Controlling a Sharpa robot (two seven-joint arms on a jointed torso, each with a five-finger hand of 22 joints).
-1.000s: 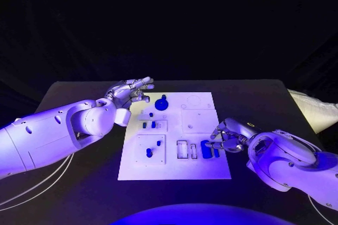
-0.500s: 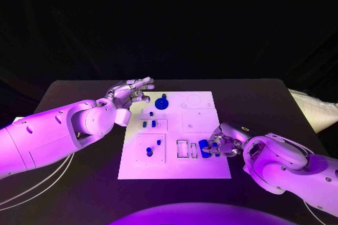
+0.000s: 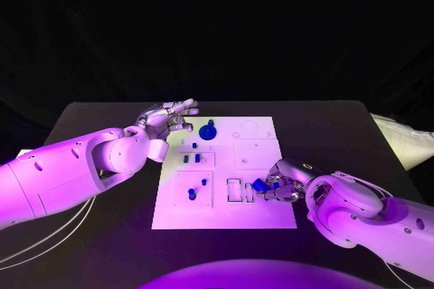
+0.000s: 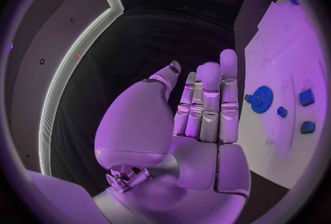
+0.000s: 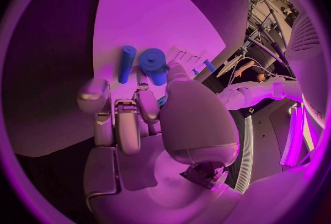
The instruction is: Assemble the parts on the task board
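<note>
The white task board lies in the middle of the table. A blue gear stands near its far edge, and small blue pegs sit in its left panels. My right hand is at the board's right edge, its fingers curled around a blue cylinder. In the right wrist view the thumb and a finger pinch this blue cylinder, and a thin blue rod lies beside it on the board. My left hand hovers at the board's far left corner. Its fingers are straight and hold nothing, with the gear just past them.
Two upright white slots stand left of the right hand. More small blue pieces lie on the near side of the gear. A pale object sits off the table's right edge. The black table spreads around the board.
My right hand has moved left onto the board's right edge and curled its fingers around the blue cylinder, which now sits tilted. The left hand has stayed put.
</note>
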